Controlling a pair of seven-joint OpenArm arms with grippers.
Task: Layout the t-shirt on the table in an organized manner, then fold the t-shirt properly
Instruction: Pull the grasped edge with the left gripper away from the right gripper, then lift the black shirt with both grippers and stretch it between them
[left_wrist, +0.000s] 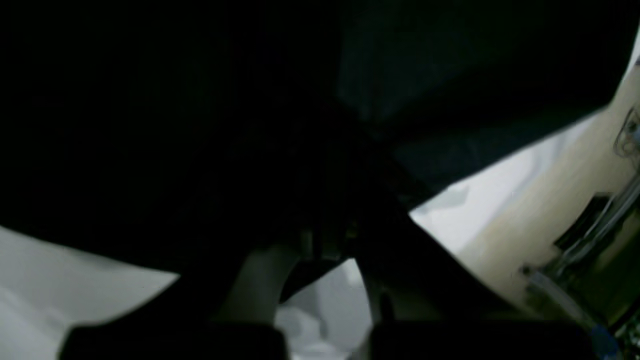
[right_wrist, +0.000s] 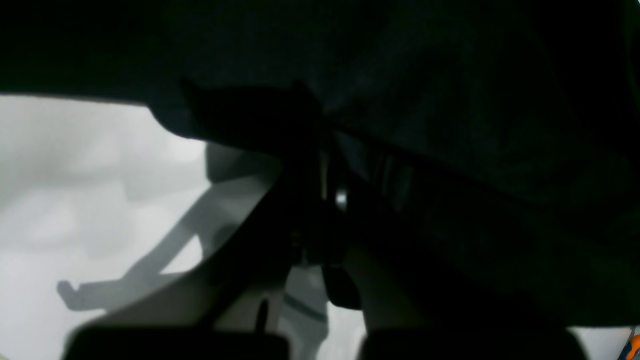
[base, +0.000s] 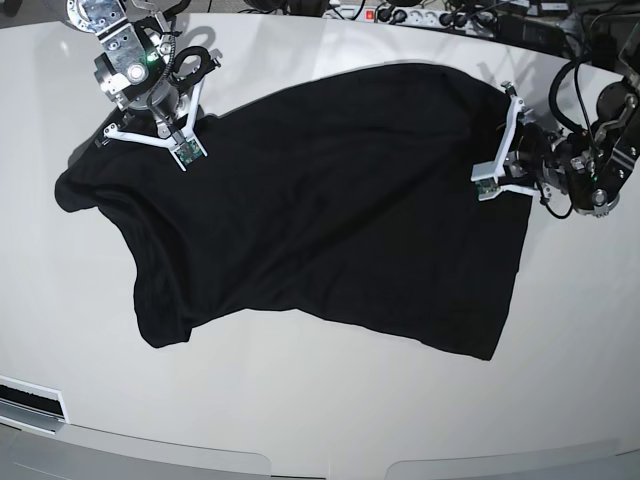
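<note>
Shirt spreading out on the white counter (base: 300, 420), both arms working its far corners.

Nearest me, the black t-shirt (base: 330, 220) is lying mostly open but skewed, hem rumpled toward 7 o'clock. Farther off, the left pincer (base: 487, 183) at 3 o'clock and the right pincer (base: 178, 140) at 10 o'clock appear to be pinching fabric edges. They should be pulling apart evenly, keeping tension low. No readable writing.

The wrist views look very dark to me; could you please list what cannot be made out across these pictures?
- Left wrist view: the left gripper is lost in shadow against the black t-shirt, so its jaws cannot be read.
- Right wrist view: the right gripper is equally dark and blurred against the cloth.
- Base view: the t-shirt's neck tag is not visible among the folds on the table.
</note>
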